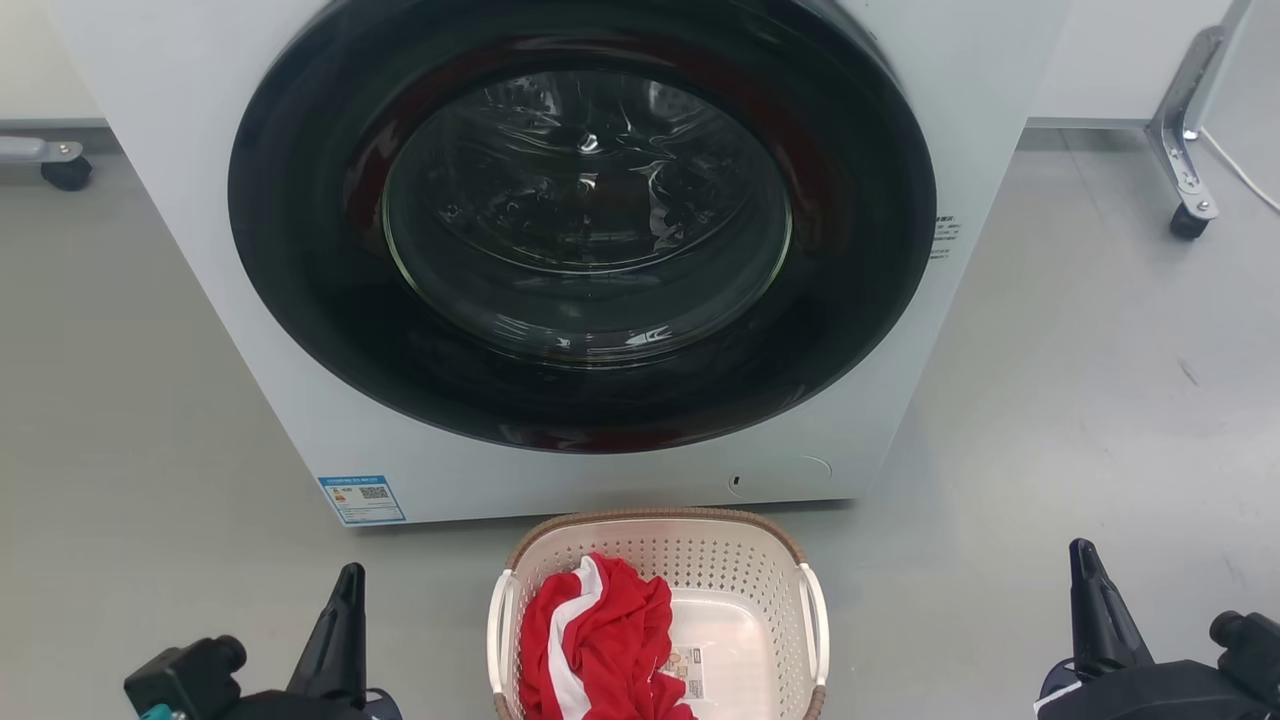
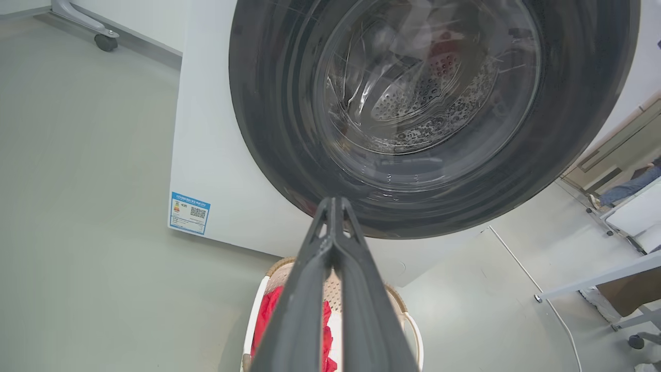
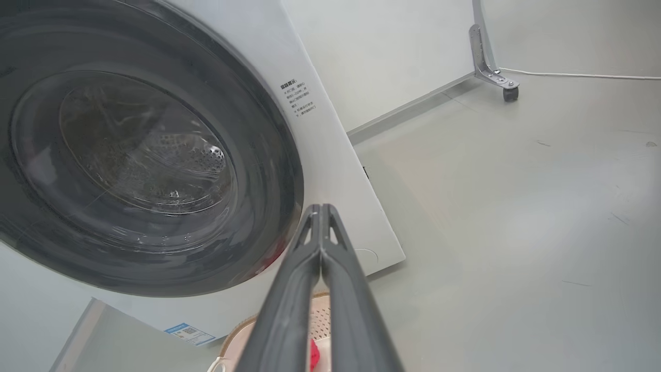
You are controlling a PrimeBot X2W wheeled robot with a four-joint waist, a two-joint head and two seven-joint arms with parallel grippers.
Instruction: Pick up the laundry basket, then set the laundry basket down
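Smooth grey floor (image 1: 1050, 380), lightly scuffed, with a white front-loading washing machine (image 1: 200, 250) standing ahead of both claws. Its round, dark-rimmed glass door (image 1: 585, 220) is closed, and a blue label (image 1: 362, 498) sits at the lower corner ahead of the left gripper (image 1: 348, 585). A wheeled metal leg (image 1: 1185, 215) and a white cable (image 1: 1240, 170) lie far ahead of the right gripper (image 1: 1082, 560). The laundry basket (image 1: 700, 560) rests on the floor between the two claws, just in front of the machine's base, roughly midway and apart from both. A red-and-white garment (image 1: 600, 640) fills the half of the basket nearer the left gripper. The left gripper has its fingers pressed together to the tips; it holds nothing, touches nothing, and points toward the machine. The right gripper is likewise closed tip to tip and empty, with the basket well off to its inner side
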